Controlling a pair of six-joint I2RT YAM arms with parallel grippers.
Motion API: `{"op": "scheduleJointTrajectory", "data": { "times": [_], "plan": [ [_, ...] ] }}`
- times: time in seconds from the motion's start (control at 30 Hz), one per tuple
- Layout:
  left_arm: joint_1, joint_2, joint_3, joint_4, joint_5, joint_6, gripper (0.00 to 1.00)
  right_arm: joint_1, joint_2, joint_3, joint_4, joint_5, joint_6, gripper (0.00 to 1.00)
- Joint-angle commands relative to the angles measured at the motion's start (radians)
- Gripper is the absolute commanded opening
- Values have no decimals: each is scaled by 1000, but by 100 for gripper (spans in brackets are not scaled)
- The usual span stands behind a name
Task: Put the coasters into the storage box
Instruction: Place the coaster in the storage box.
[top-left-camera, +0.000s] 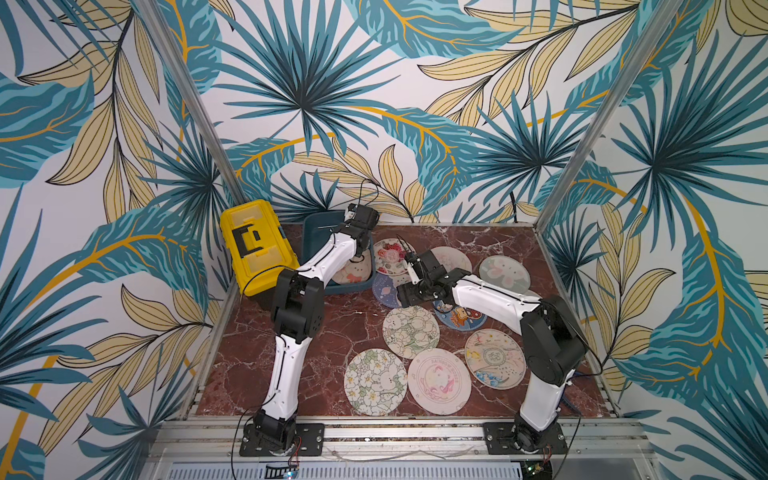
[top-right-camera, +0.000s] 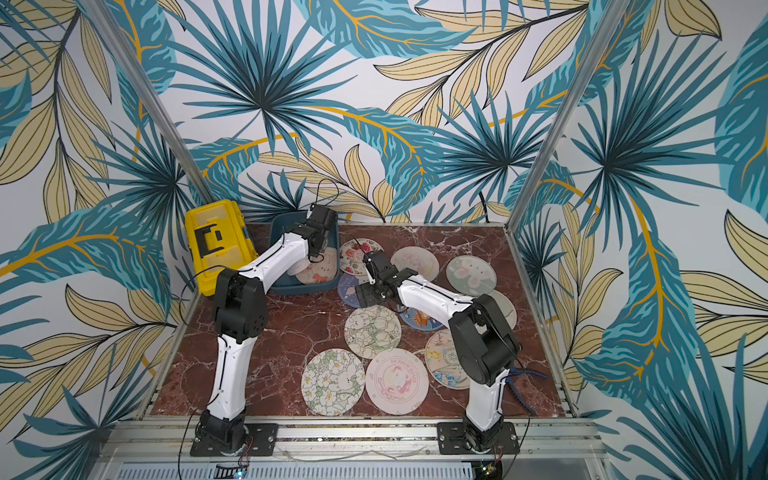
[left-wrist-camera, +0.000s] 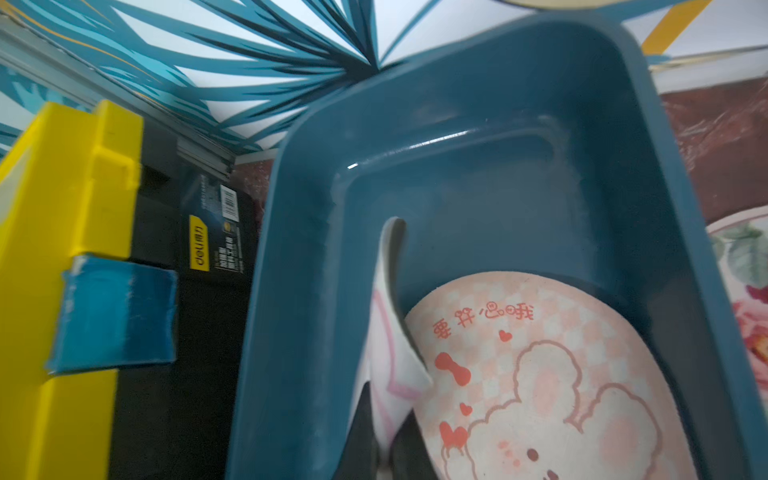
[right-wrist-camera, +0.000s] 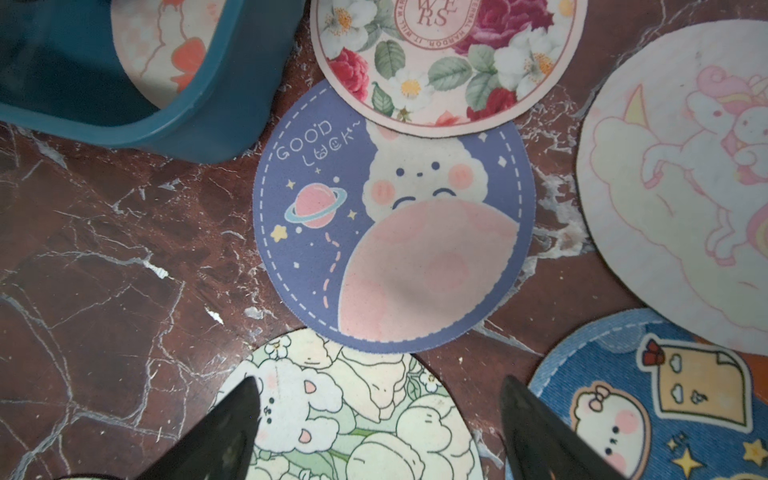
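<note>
early on: one bunny coaster (left-wrist-camera: 540, 374) lies in the storage box (left-wrist-camera: 457, 104) by the far edge of the table (top-left-camera: 332, 332), the left gripper (left-wrist-camera: 384, 453) clamps a curled second coaster (left-wrist-camera: 388, 353) inside it, and the right gripper (right-wrist-camera: 378, 382) gapes empty over roughly ten coasters (top-left-camera: 410, 332) left outside.

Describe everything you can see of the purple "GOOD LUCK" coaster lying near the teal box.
The purple coaster is a thin, round, fabric-looking disc lying flat on the marble table. It shows a white dashed border, "GOOD LUCK~", a ringed planet, stars and a white bunny behind a pink globe. The rose coaster overlaps one edge; the opposite edge meets the green bunny coaster. A corner of the storage box sits close beside it; contact is unclear.
</note>
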Motion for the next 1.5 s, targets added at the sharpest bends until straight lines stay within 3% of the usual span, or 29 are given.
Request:
{"op": "scheduleJointTrajectory", "data": {
  "times": [0.0, 0.17, 0.23, 0.33, 0.47, 0.53, 0.63, 1.03, 1.47],
  "plan": [
    [4, 30, 84, 5, 33, -5, 0, -2, -28, -12, -22, -10, 12, 89],
    [8, 84, 103, 5, 184, -45, 0, -2, -20, 1, -32, -17, 11, 89],
    [13, 89, 103, 5, 230, -69, 6, -2, -18, 4, -31, -18, 13, 89],
    [22, 89, 100, 6, 271, -95, 31, -2, -14, 12, -33, -27, 17, 89],
    [24, 89, 102, 7, 288, -94, 73, -2, -3, 25, -40, -35, 19, 89],
    [23, 85, 97, 5, 291, -89, 88, -3, 3, 30, -39, -37, 21, 89],
    [23, 51, 70, 5, 290, -88, 100, -2, 7, 33, -38, -37, 21, 89],
    [23, -266, -209, 5, 425, -218, 100, -8, 37, 93, -36, -54, 40, 89],
    [-3, -545, -480, 37, 511, -278, 100, -5, 155, 234, 41, -154, 117, 77]
  ]
}}
